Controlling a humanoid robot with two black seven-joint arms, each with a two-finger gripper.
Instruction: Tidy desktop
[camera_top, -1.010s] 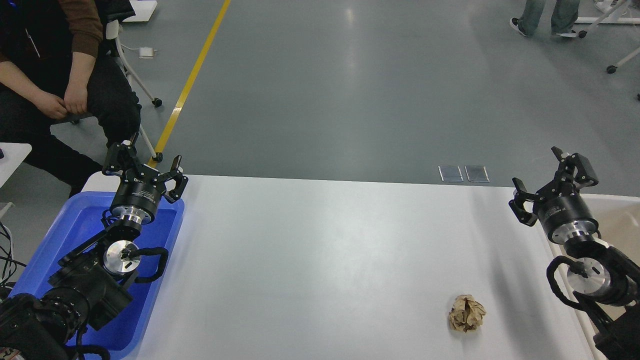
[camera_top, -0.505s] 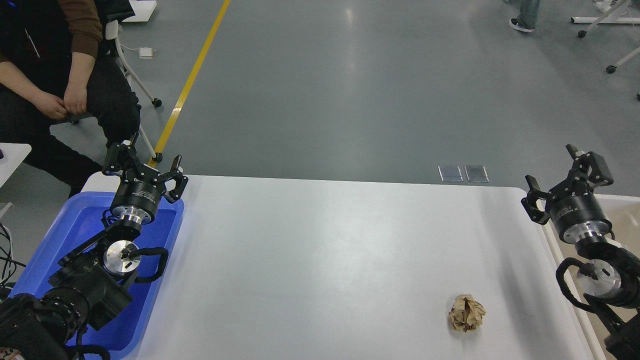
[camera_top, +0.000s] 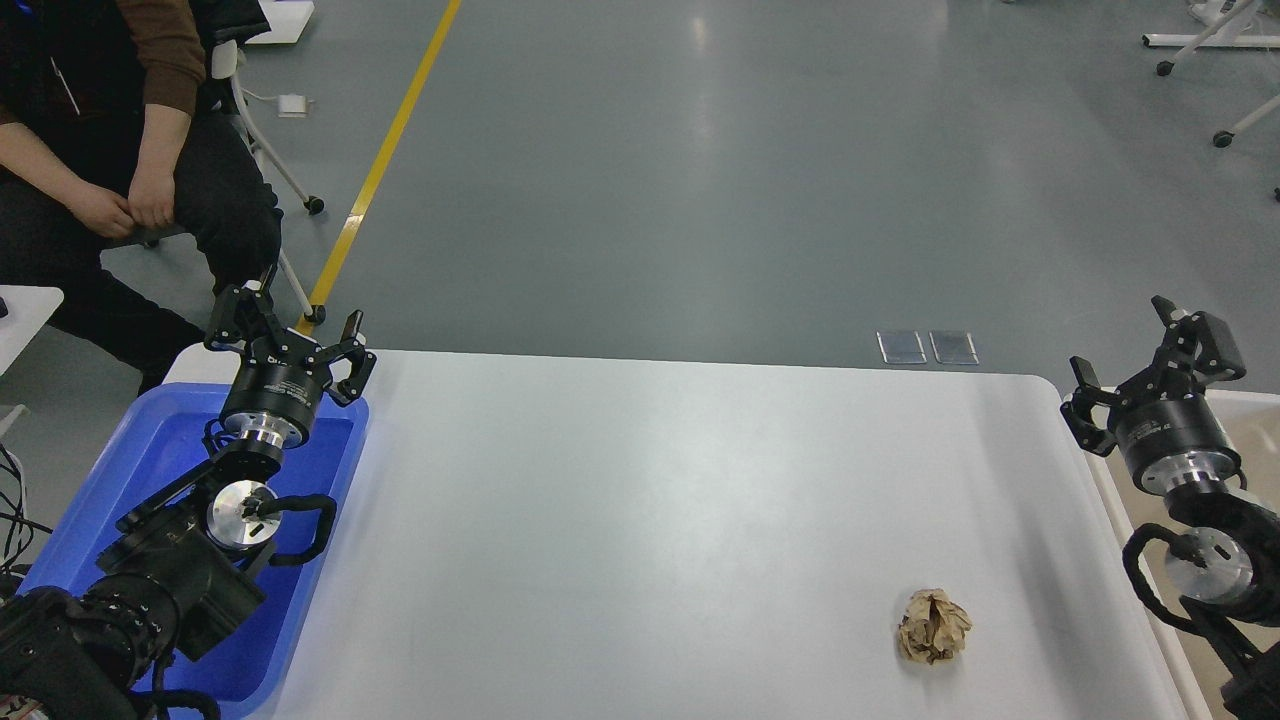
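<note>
The glossy white desktop (camera_top: 640, 500) fills the middle of the head view. A crumpled brown paper ball (camera_top: 933, 626) lies on it near the front right. My left gripper (camera_top: 290, 338) is open and empty, held above the far end of the blue bin (camera_top: 150, 470). My right gripper (camera_top: 1160, 368) is open and empty, held above the far left edge of the beige bin (camera_top: 1250, 440), well behind and to the right of the paper ball.
A seated person (camera_top: 130, 180) and an office chair are behind the blue bin at the far left. Grey floor with a yellow line (camera_top: 390, 150) and two floor plates (camera_top: 925, 347) lies beyond the table's far edge.
My right gripper has moved to the right, off the desktop's right edge to above the beige bin, still open. The left arm and the paper ball have not moved.
</note>
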